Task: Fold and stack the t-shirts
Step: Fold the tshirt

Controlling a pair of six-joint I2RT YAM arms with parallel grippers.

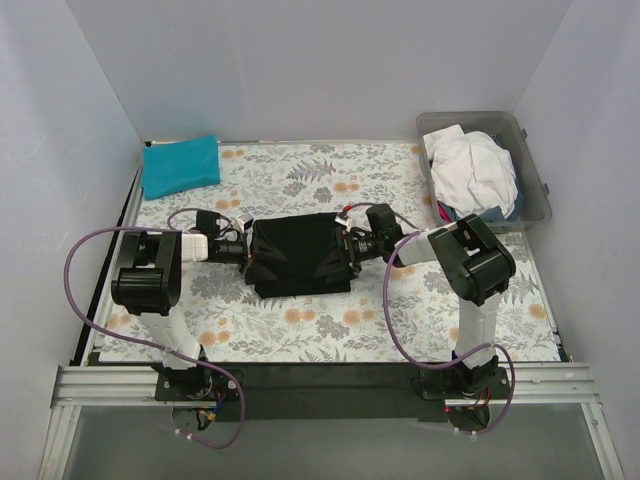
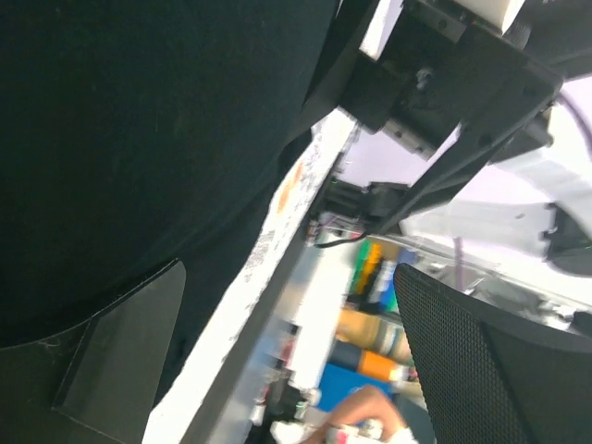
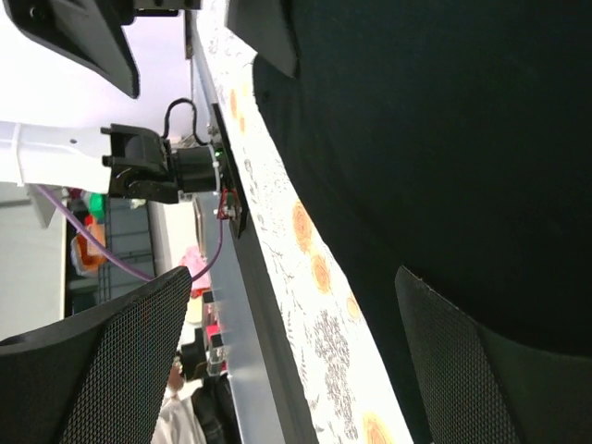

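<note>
A black t-shirt (image 1: 300, 257) lies folded into a rough rectangle in the middle of the floral cloth. My left gripper (image 1: 246, 256) is at its left edge, turned on its side and open; in the left wrist view the black shirt (image 2: 139, 139) fills the upper left, with one finger (image 2: 120, 361) against it and the left gripper (image 2: 296, 370) holding nothing. My right gripper (image 1: 352, 246) is at the shirt's right edge, also open. Its wrist view shows the right gripper (image 3: 287, 361) gaping beside the black shirt (image 3: 444, 139). A teal-blue t-shirt (image 1: 180, 165) lies folded at the back left. A white t-shirt (image 1: 470, 168) is bunched in the tub.
The clear grey tub (image 1: 537, 185) stands at the back right, beside the right arm's elbow (image 1: 480, 262). White walls close in the left, back and right sides. The table's metal front rail (image 1: 320, 382) runs between the two arm bases.
</note>
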